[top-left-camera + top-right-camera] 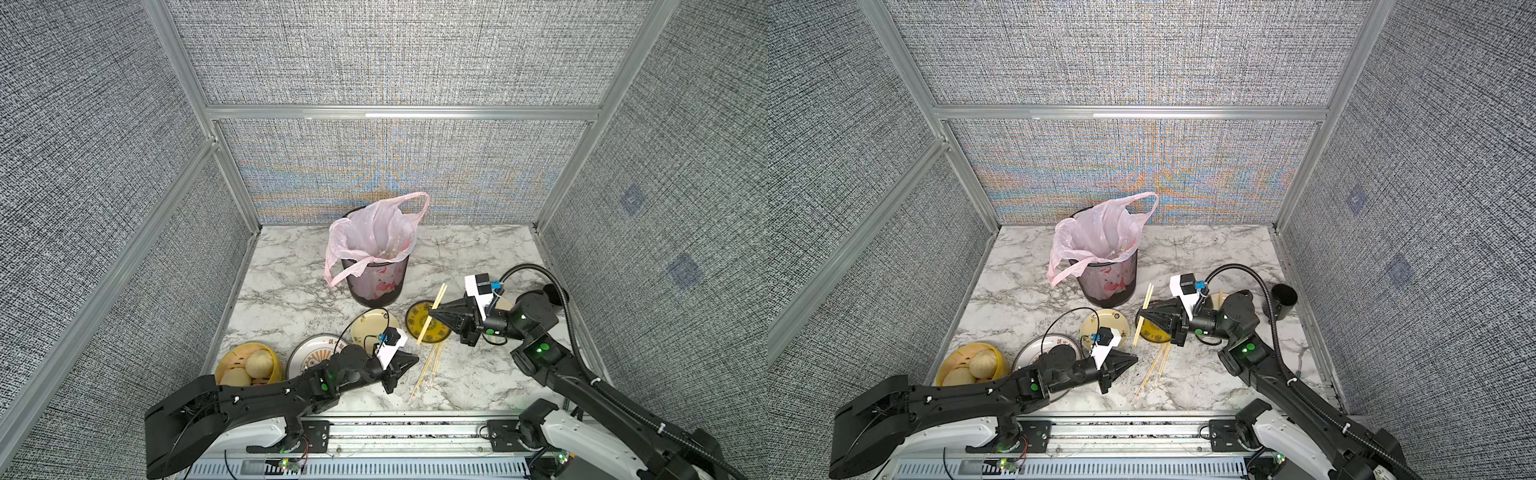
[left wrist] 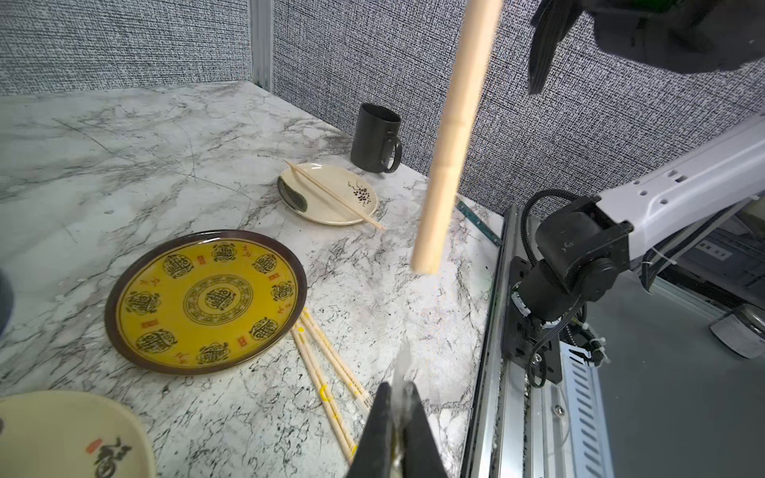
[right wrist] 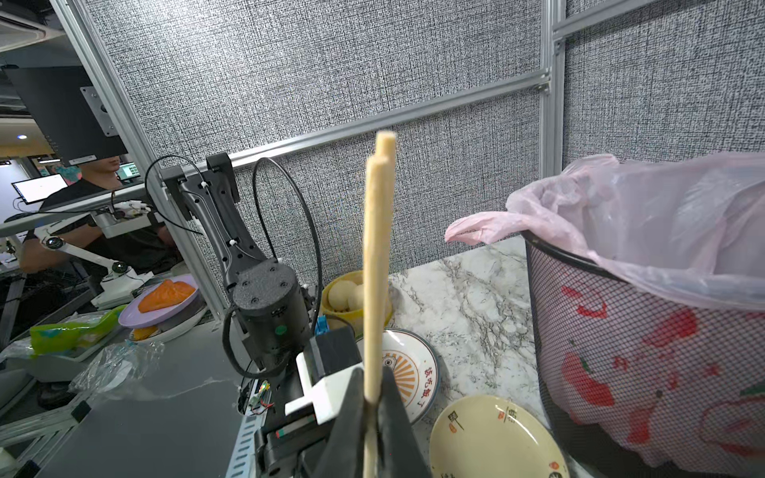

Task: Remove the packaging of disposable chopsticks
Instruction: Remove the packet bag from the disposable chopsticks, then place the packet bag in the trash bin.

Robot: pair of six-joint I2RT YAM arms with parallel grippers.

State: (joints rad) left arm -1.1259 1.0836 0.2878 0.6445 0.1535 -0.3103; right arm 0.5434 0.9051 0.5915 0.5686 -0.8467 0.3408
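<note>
**Holding a bare pair in R, clear plastic in L**

Your R gripper [image 1: 432, 312] has its fingers clamped on a bare chopstick pair [image 1: 423, 331], gripped around mid-length. The sticks slant over the yellow plate [image 1: 415, 322], which sits toward the front-right of the marble tabletop [image 1: 291, 266]. In the R wrist view the pair stands up out of the closed fingers w/ no wrap on it.

Your L gripper [image 1: 415, 360] hangs nr the front edge. The L wrist view shows its fingers [image 2: 374, 426] pinched together on a strip of clear sleeve [image 2: 403, 366]. In both top views that strip is too thin to make out.

The wrapped chopsticks [image 1: 432, 365] lie on the surface between the two grippers. They fan from the yellow plate's front rim toward the front edge, and the sleeves show yellow-orange print.

A second bare pair [image 2: 331, 192] lies across the cream plate w/ grape sprig [image 2: 364, 207] by the R edge. The black mug [image 2: 374, 138] stands just beside that plate, against the side wall.

The mesh bin [image 1: 376, 286], lined w/ a pink bag [image 1: 370, 237], stands mid-surface toward the back edge.

At the front-left corner is the bamboo steamer [image 1: 237, 348] w/ buns [image 1: 257, 360] inside. Next to it come the sunburst plate [image 1: 307, 353] and the cream plate w/ calligraphy [image 1: 365, 328], both partly under the L arm.
</note>
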